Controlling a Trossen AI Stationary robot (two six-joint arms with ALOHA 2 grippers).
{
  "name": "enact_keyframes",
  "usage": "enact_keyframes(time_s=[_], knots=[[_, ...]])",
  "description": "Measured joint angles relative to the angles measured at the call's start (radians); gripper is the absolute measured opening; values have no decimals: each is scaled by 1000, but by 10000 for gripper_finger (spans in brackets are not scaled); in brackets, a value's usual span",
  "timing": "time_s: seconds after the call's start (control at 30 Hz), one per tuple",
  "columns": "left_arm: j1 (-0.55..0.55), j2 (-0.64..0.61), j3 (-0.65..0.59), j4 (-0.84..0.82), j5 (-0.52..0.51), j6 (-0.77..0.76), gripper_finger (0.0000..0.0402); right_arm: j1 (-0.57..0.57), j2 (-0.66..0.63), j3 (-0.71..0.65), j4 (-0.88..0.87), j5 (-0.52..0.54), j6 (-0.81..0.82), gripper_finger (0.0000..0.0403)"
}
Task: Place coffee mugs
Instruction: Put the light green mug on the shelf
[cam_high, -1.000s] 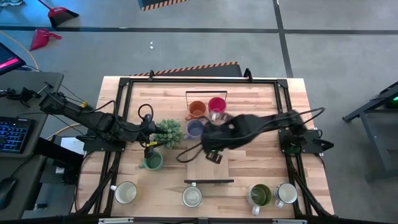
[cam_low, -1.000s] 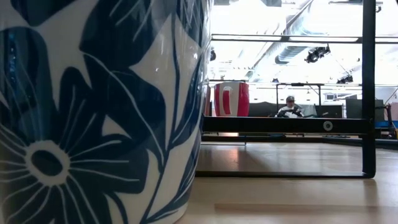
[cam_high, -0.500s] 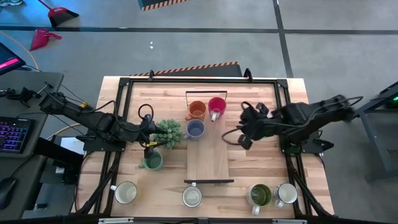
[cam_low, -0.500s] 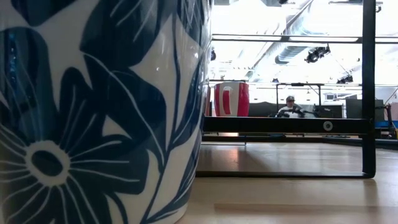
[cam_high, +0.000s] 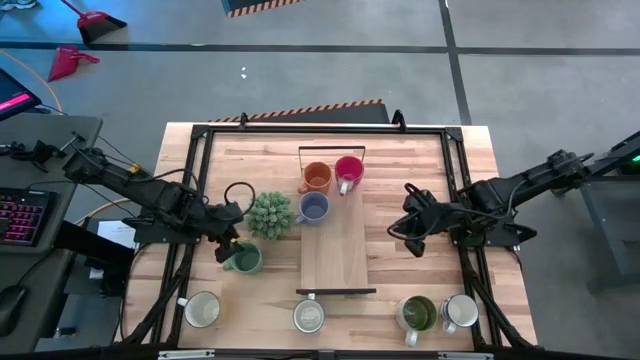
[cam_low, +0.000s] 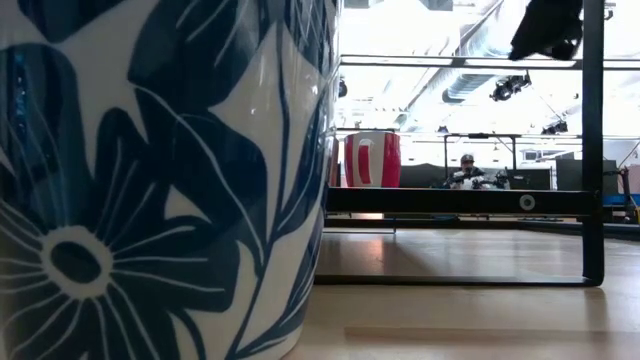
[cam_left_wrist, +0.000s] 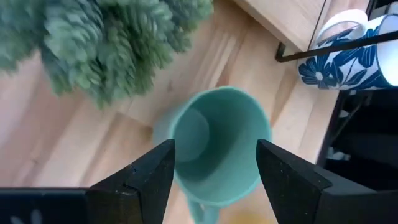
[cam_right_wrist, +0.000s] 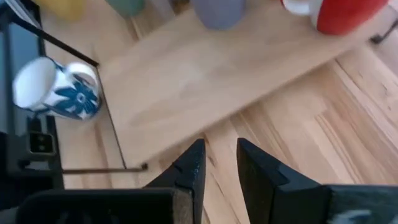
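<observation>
We see the left gripper (cam_left_wrist: 214, 162) half open above the teal-green mug (cam_left_wrist: 217, 146), beside the potted plant (cam_high: 269, 214). The right gripper (cam_right_wrist: 217, 163), slightly parted and empty, hangs beside the wooden board (cam_high: 335, 250) holding the orange mug (cam_high: 317, 177), pink-red mug (cam_high: 348, 170) and lavender-blue mug (cam_high: 313, 207).

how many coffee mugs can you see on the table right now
8. Orange mug, red mug and blue mug on the board; green mug by the plant; four along the front.

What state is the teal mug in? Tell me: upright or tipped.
Upright. The high view shows the teal mug with its round mouth facing up; the left wrist view looks straight down into it between the open left gripper fingers.
</observation>
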Motion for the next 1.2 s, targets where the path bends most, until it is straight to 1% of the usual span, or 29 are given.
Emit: enact_keyframes(time_s=[0.1,0.3,0.5,0.7,0.83,0.97,1.07,1.13,1.2], knots=[[0,40,0,-6,5,-60,214,0,-12,-28,-31,-11,0,71],[0,205,0,-24,13,-75,214,0,-9,-35,-125,-14,-7,71],[1,334,0,-24,39,-110,214,0,-11,-35,-132,-26,-61,71],[1,396,0,-17,41,-116,214,0,-11,-35,-143,-29,-114,71],[3,410,0,-9,37,-92,214,-1,-11,-35,-150,-29,-138,71],[19,410,0,8,37,-99,213,-1,-11,-35,-160,-28,-139,71],[39,410,0,5,37,-106,199,-1,-11,-35,-170,-28,-139,71],[49,410,0,6,35,-93,176,-1,-11,-35,-176,-28,-139,71],[58,410,0,5,34,-80,143,-1,-11,-35,-184,-28,-138,71]])
